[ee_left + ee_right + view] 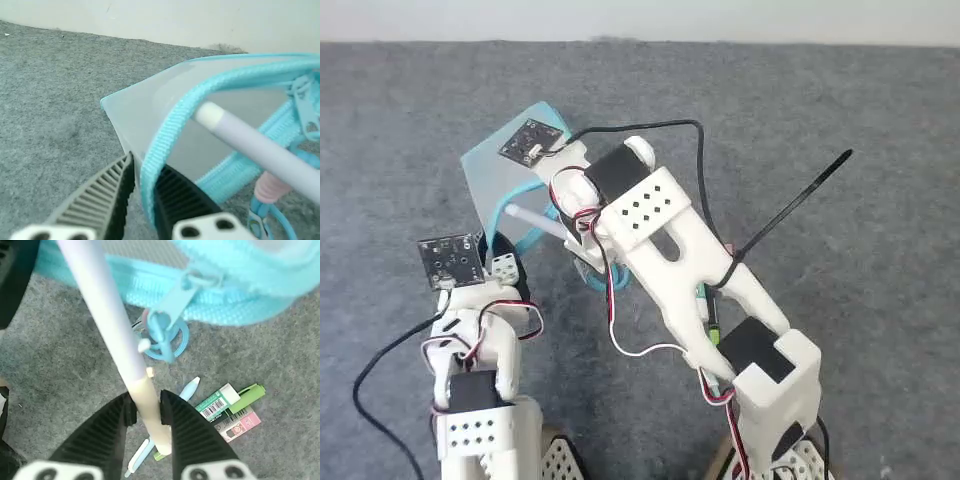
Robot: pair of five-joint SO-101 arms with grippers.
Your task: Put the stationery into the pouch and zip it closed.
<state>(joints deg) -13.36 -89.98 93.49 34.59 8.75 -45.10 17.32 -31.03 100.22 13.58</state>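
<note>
pen [119, 340] gripped (right gripper), pouch [145, 110] pinched (left gripper [145, 170])

Left gripper [142, 167] fingers pinched; right gripper [147, 402] fingers pinched, arm extended forward.

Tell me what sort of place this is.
Likely a robotics test bench: a grey carpet-like mat serves as work surface, a bare pale wall stands behind, and loose wiring runs along a white arm.

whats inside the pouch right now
Only the end of the white pen, held by the right gripper, pokes into the open mouth of the pouch. Nothing else shows through its frosted wall, though an arm covers part of it in the high view.
</note>
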